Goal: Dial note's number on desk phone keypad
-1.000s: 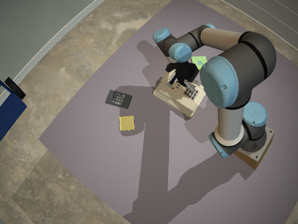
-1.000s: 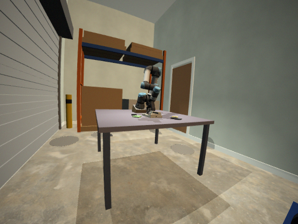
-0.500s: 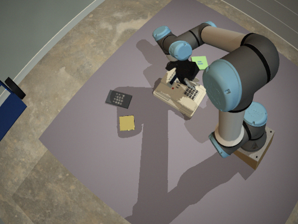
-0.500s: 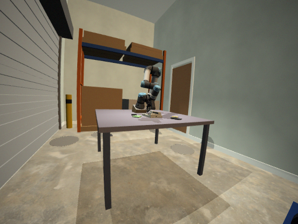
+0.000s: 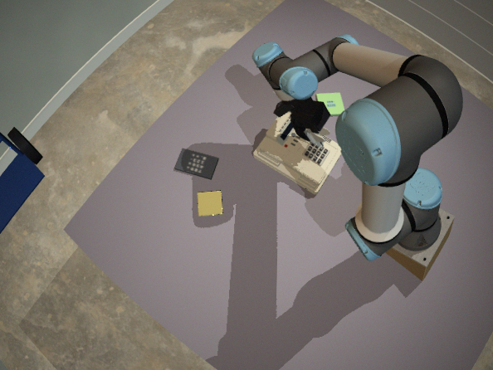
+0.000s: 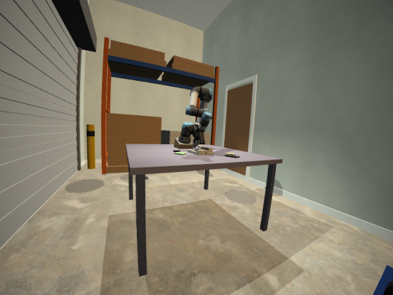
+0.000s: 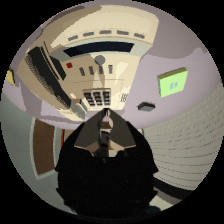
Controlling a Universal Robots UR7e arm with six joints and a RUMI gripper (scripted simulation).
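While the phone (image 5: 271, 151) (image 6: 207, 152) (image 7: 117, 25) lies just right of centre in the top view, its keypad (image 5: 317, 153) (image 7: 97, 97) on the side towards the right, the gripper (image 5: 319, 143) (image 6: 196, 145) (image 7: 106, 108) is closed on nothing, its narrow tip over the keys' upper edge, contact unclear. Best to centre that tip over the next digit, press straight down and lift fully before shifting, fingers kept together, reading digits from the note (image 5: 337, 109) (image 6: 180, 153) (image 7: 172, 82) at upper right, too blurred here.

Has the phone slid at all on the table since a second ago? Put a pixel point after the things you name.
No. In the top view, the phone (image 5: 286, 159) (image 6: 206, 152) (image 7: 120, 25) sits in the same place relative to the yellow pad (image 5: 210, 203) (image 7: 10, 76).
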